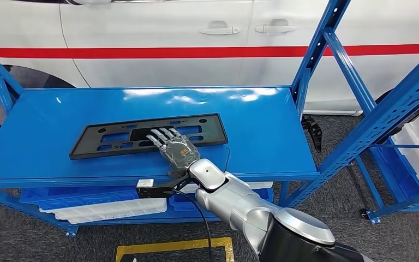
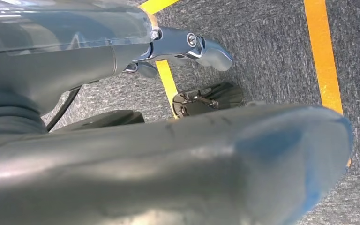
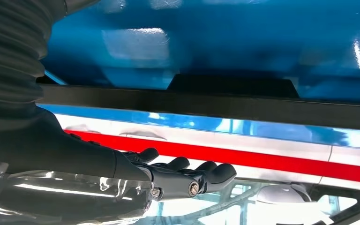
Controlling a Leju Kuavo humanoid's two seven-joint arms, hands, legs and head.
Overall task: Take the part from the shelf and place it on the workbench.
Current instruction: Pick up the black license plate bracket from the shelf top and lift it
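A: From the head view, the right hand (image 1: 175,148) is lying flat, fingers spread, over the near edge of the black part (image 1: 147,135) on the blue shelf (image 1: 262,136); it is gripping nothing.

B: So the pickup is only beginning; fingers need to close around an edge next.

A: In the right wrist view the fingers (image 3: 201,176) are stretching out, contact unclear.

B: The left hand (image 2: 187,47) is hanging over floor, blurred; it is open and empty.
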